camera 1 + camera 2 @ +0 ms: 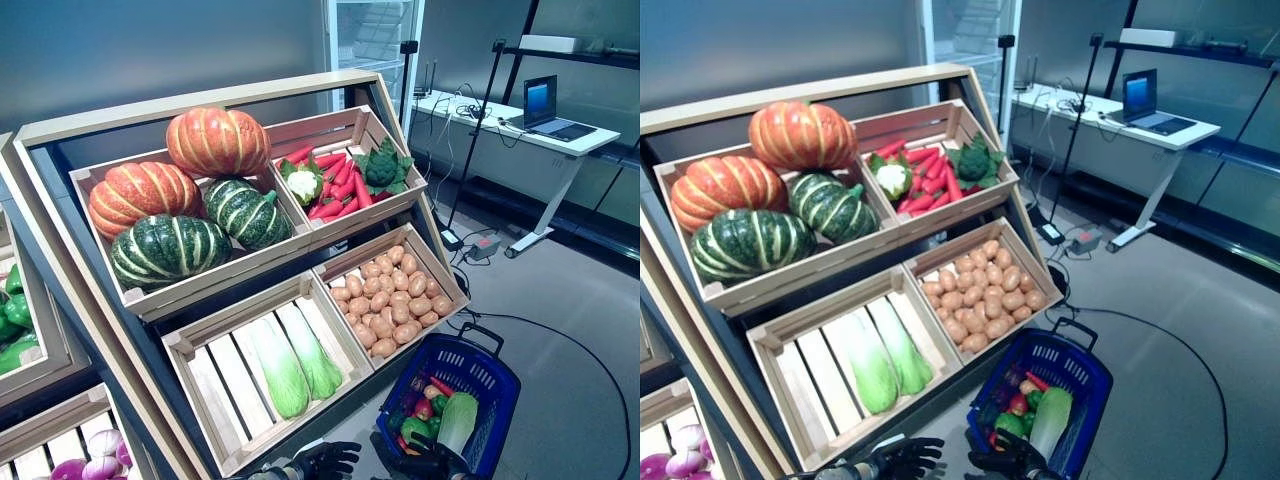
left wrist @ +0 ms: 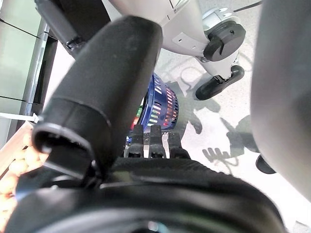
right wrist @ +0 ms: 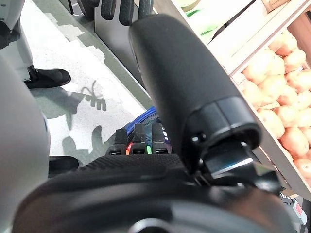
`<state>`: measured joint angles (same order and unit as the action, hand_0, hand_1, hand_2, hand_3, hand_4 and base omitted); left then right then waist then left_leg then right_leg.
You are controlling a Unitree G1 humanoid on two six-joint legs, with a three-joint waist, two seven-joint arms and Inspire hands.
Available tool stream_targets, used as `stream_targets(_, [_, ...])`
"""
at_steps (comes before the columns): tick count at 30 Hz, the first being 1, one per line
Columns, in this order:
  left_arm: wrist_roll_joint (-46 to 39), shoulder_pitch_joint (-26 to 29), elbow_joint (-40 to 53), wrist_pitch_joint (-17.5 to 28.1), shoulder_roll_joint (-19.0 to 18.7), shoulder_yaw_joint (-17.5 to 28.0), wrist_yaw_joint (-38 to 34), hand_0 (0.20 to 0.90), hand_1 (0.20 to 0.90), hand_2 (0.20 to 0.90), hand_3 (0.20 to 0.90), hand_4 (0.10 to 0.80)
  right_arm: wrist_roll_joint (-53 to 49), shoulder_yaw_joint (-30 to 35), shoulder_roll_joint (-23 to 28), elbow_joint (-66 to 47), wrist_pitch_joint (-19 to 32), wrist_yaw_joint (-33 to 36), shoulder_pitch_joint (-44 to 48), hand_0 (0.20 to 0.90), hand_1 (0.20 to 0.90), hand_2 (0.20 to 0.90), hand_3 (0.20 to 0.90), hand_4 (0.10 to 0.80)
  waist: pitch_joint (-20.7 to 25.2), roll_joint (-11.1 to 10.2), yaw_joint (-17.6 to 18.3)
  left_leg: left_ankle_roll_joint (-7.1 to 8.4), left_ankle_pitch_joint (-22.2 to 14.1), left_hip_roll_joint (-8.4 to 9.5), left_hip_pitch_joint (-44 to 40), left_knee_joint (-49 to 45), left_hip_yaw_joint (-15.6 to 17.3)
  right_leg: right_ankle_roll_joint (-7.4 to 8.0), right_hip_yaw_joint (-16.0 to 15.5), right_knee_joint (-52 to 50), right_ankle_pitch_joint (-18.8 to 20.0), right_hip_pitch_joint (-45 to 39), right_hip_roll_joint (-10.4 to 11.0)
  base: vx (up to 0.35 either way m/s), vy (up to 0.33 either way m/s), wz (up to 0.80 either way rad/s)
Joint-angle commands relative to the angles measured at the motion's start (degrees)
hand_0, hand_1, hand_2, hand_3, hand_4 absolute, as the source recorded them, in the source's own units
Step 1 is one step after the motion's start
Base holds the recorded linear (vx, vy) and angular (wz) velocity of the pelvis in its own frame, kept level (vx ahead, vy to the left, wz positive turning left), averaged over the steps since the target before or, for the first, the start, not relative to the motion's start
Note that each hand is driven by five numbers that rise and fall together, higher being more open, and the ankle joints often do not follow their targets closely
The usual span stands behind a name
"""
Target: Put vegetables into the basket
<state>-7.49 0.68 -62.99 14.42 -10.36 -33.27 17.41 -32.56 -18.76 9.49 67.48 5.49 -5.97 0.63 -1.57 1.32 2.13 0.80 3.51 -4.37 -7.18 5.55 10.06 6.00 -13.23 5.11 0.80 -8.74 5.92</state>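
1. The left robot hand (image 1: 325,460) hangs low at the near edge, just in front of the wooden display stand (image 1: 60,215), its dark fingers spread loosely and holding nothing.
2. The right robot hand (image 1: 1005,464) sits at the near rim of the blue plastic shopping basket (image 1: 492,372) on the floor to the right. It looks relaxed, but whether it touches the basket I cannot tell.
3. The basket already holds one pale green napa cabbage (image 1: 458,421) plus red and green peppers, heaped too closely to count.
4. Risk: the basket stands free on the smooth floor, so a hand brushing its rim could push it away or tip it.
5. Risk: the crates slope towards the robot, so lifting one vegetable could start its neighbours rolling out.
6. Near left crate: two long pale green cabbages (image 1: 296,362) lying side by side.
7. Near right crate: a heap of tan potatoes (image 1: 390,295), too many to count.
8. Far left crate: two orange ribbed pumpkins (image 1: 216,142) and two dark green striped squashes (image 1: 168,250).
9. Far right crate: one white cauliflower (image 1: 302,184), one green broccoli (image 1: 382,167) and a pile of red chili peppers.
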Motion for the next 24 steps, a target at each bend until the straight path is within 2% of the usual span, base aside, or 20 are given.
stream_targets(1, [-1.2, 5.7, -1.4, 2.0, 1.1, -0.9, 0.8, 0.9, 0.9, 0.9, 0.9, 0.8, -2.7, 0.6, -3.0, 2.9, 3.0, -0.3, 6.6, 0.9, 0.9, 0.9, 0.9, 0.8, -3.6, -0.6, -0.9, -0.11, -5.0, 0.55, -3.8, -0.5, 4.4, -1.77, -0.7, -0.1, 1.3, -0.5, -0.9, 0.0, 0.0, 0.0])
stream_targets(7, [-1.0, 5.2, -1.3, 2.6, 1.1, -0.5, 0.6, 0.9, 0.9, 0.9, 0.9, 0.8, -2.9, -0.1, -3.3, 2.7, 2.4, -1.5, 6.2, 0.9, 0.9, 0.9, 0.9, 0.8, -3.4, -0.7, -0.7, -0.13, -4.9, 0.4, -3.7, -0.5, 4.8, -1.8, -0.1, -0.1, 1.4, -0.3, -1.0, 0.0, 0.0, 0.0])
stream_targets(10, [-1.2, 5.3, -1.1, 4.3, 0.9, -0.6, 1.1, 0.9, 0.9, 0.9, 0.9, 0.8, -3.4, -0.1, -3.2, 2.7, 2.4, -2.1, 6.3, 0.9, 0.9, 0.9, 0.9, 0.8, -3.5, -0.7, -0.7, -0.1, -4.8, 0.37, -3.6, -0.5, 4.8, -1.83, -0.1, -0.1, 1.4, -0.2, -1.0, 0.0, 0.0, 0.0])
stream_targets(12, [-1.6, 5.4, -0.1, 6.9, 0.6, -1.1, 0.9, 0.9, 0.9, 0.9, 0.9, 0.8, -4.1, -0.2, -3.0, 2.3, 2.0, -3.4, 6.4, 0.9, 0.9, 0.9, 0.9, 0.8, -3.7, -0.7, -0.7, -0.1, -4.8, 0.38, -3.5, -0.5, 4.8, -1.86, -0.2, -0.1, 1.3, -0.1, -1.0, 0.0, 0.0, 0.0])
stream_targets(17, [-0.1, 6.3, 6.4, 12.3, -1.8, -1.4, -4.5, 0.9, 0.9, 0.9, 0.9, 0.8, -4.8, -0.2, -2.1, 1.6, 2.0, -4.4, 6.4, 0.9, 0.9, 0.9, 0.9, 0.8, -4.2, -0.6, -1.1, 0.03, -4.6, 0.49, -3.1, -0.5, 4.4, -1.98, -0.4, -0.1, 1.4, 0.2, -1.0, 0.0, 0.0, 0.0])
stream_targets(19, [2.9, 6.6, 8.4, 14.9, -2.8, -1.2, -9.5, 0.9, 0.9, 0.9, 0.9, 0.8, -5.0, 0.1, -1.8, 1.7, 1.9, -4.4, 6.5, 0.9, 0.9, 0.9, 0.9, 0.8, -4.2, -0.5, -1.3, 0.05, -4.6, 0.54, -3.0, -0.5, 4.2, -2.03, -0.6, -0.1, 1.4, 0.2, -1.0, 0.0, 0.0, 0.0])
stream_targets(23, [1.2, 6.6, 15.1, 15.9, -4.9, 0.8, -13.4, 0.9, 0.9, 0.9, 0.9, 0.8, -5.2, 0.9, -1.5, 1.5, 2.1, -4.4, 5.9, 0.9, 0.9, 0.9, 0.9, 0.8, -4.3, -0.5, -1.9, 0.15, -4.6, 0.66, -3.0, -0.5, 3.7, -2.07, -1.2, -0.1, 1.2, -0.1, -0.8, 0.0, 0.0, 0.0])
stream_targets(24, [-0.4, 6.4, 19.3, 16.6, -6.1, 2.1, -14.6, 0.9, 0.9, 0.9, 0.9, 0.8, -5.3, 1.3, -1.2, 0.9, 1.9, -4.2, 5.5, 0.9, 0.9, 0.9, 0.9, 0.8, -4.4, -0.6, -2.2, 0.17, -4.7, 0.69, -3.0, -0.5, 3.5, -2.1, -1.5, -0.1, 1.1, -0.3, -0.8, 0.0, 0.0, 0.0])
